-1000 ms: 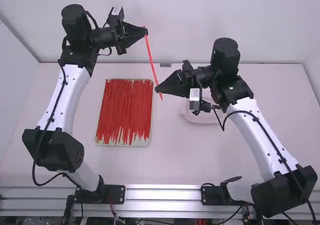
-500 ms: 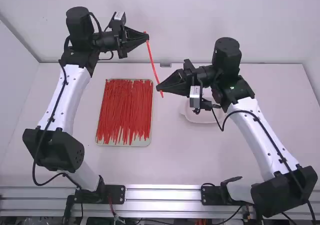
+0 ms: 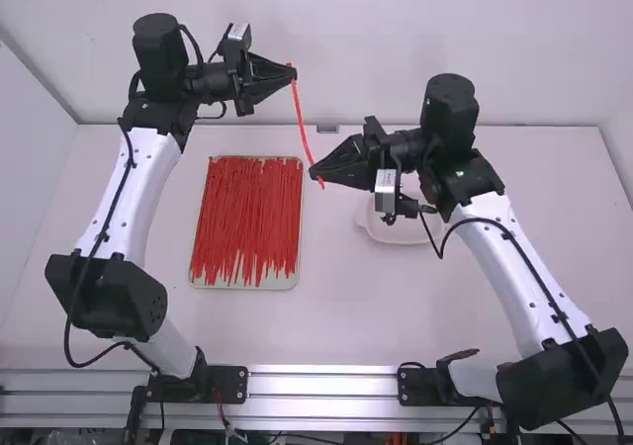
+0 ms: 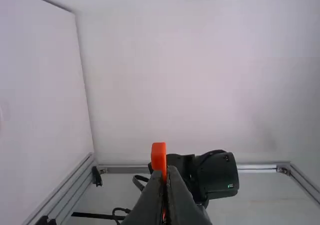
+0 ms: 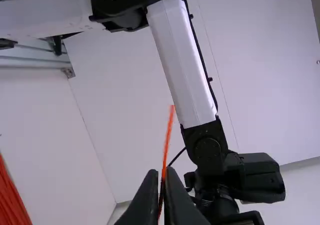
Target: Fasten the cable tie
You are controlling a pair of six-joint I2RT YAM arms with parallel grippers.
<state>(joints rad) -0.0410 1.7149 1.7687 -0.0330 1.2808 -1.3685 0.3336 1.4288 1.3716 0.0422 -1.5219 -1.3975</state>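
A single red cable tie hangs in the air above the table, held at both ends. My left gripper is shut on its upper end, where the tie's square head sticks up between the fingers. My right gripper is shut on its lower end, and the strap runs up from between those fingers toward the left arm. The tie slants from upper left to lower right over the tray's far right corner.
A tan tray holding dozens of red cable ties lies left of centre. A shallow white dish sits under the right arm's wrist. White walls enclose the table at the back and left.
The left gripper has moved slightly down and the right gripper has barely moved, so the tie hangs at about the same slant. Both grippers keep their hold.
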